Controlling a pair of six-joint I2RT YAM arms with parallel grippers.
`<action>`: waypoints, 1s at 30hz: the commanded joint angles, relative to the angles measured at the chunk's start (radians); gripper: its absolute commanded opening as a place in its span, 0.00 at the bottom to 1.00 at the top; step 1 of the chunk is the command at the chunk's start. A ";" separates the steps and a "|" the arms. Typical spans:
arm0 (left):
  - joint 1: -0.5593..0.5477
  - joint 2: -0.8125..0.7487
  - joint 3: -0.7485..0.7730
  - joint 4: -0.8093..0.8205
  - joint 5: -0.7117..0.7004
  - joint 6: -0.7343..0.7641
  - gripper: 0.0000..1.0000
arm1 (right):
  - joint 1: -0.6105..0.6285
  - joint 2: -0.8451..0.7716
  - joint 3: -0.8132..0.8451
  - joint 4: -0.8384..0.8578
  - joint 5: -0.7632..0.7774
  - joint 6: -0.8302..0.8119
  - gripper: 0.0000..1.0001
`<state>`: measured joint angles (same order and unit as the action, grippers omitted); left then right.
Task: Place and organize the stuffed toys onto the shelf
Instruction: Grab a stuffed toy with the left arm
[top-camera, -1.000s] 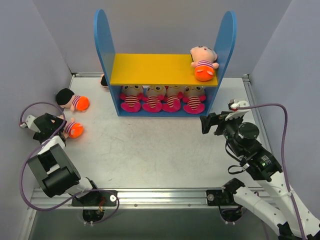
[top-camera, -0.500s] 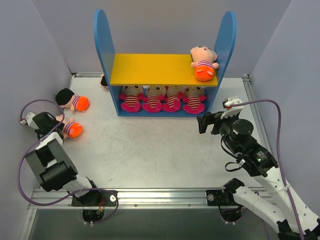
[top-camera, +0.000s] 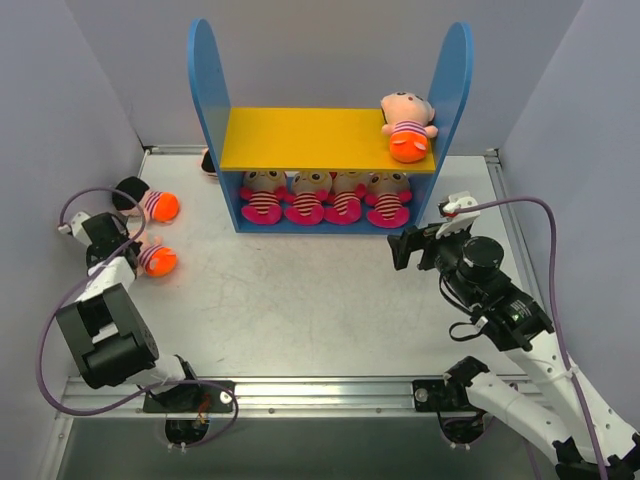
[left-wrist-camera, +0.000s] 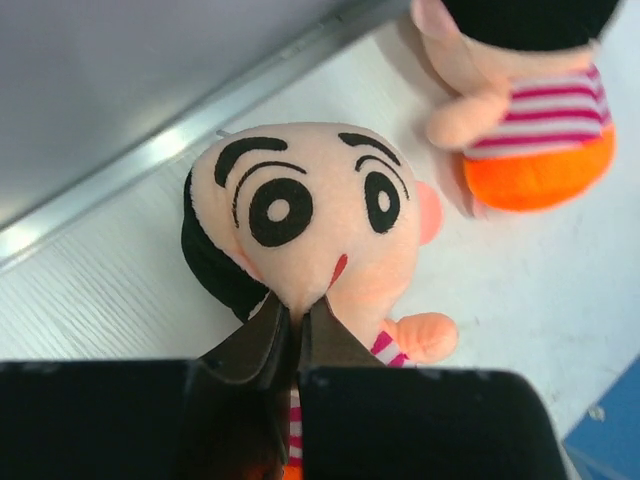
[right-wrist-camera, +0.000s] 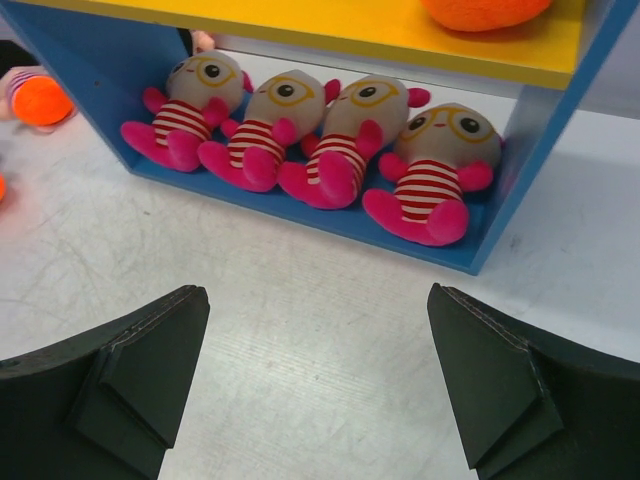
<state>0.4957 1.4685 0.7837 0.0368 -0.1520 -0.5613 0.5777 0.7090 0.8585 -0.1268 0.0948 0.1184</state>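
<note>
The shelf (top-camera: 330, 138) stands at the back, with a yellow upper board and blue side panels. Four magenta stuffed toys (right-wrist-camera: 330, 150) sit in a row on its lower level, and one orange-bottomed toy (top-camera: 407, 125) lies at the right end of the upper board. My left gripper (left-wrist-camera: 297, 308) is shut on the chin of a peach-headed toy (left-wrist-camera: 310, 210) lying on the table at the far left (top-camera: 155, 260). A second orange-bottomed toy (top-camera: 150, 203) lies just beyond it. My right gripper (right-wrist-camera: 320, 340) hovers open and holds nothing in front of the shelf's right half.
Another toy (top-camera: 207, 160) shows partly behind the shelf's left panel. A metal rail (left-wrist-camera: 200, 130) and the left wall run close behind the held toy. The shelf's blue base (right-wrist-camera: 300, 205) lies ahead of my right gripper.
My left gripper has closed from wide open onto the toy's head, and the wrist has shifted slightly toward the back. The right arm has crept a little to the left.
</note>
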 joint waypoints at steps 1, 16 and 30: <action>-0.091 -0.118 0.081 -0.158 -0.061 0.015 0.02 | 0.007 0.023 -0.013 0.075 -0.133 0.000 0.96; -0.265 -0.562 0.042 -0.574 0.210 0.023 0.03 | 0.203 0.208 -0.072 0.288 -0.316 0.180 0.94; -0.534 -0.703 0.045 -0.704 0.293 -0.035 0.02 | 0.611 0.593 0.092 0.470 -0.098 0.150 0.89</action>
<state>0.0021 0.7822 0.7963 -0.6434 0.1116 -0.5800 1.1561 1.2552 0.8696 0.2424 -0.0563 0.2916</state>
